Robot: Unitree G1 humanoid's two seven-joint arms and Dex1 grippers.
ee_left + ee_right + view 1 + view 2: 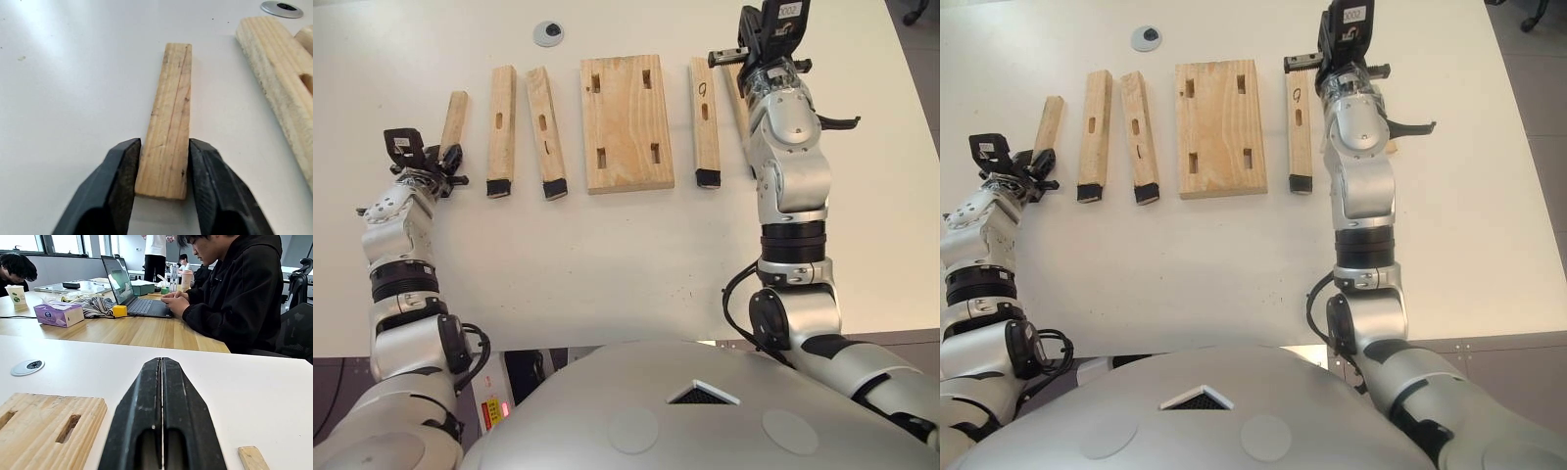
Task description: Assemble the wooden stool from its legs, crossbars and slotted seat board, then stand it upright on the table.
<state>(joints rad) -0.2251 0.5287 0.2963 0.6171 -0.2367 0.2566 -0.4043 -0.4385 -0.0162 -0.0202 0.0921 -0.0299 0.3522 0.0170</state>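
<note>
The slotted seat board [626, 122] lies flat in the middle of the white table [607, 255]. Two slotted legs [502, 127] [546, 129] lie to its left and a third leg [705, 119] to its right. A short crossbar [171, 117] lies farthest left. My left gripper [165, 147] is shut on its near end, one finger against each side. My right gripper [161, 363] is shut and holds nothing. It hovers over the far right of the table, between the third leg [49, 431] and another wooden piece [252, 458], which my right arm partly hides.
A round grey grommet [548, 33] sits in the table beyond the legs. The table's front edge runs close to my body, and its right edge lies just beyond my right arm. Past the far edge stands a wooden desk [122, 330] where people sit.
</note>
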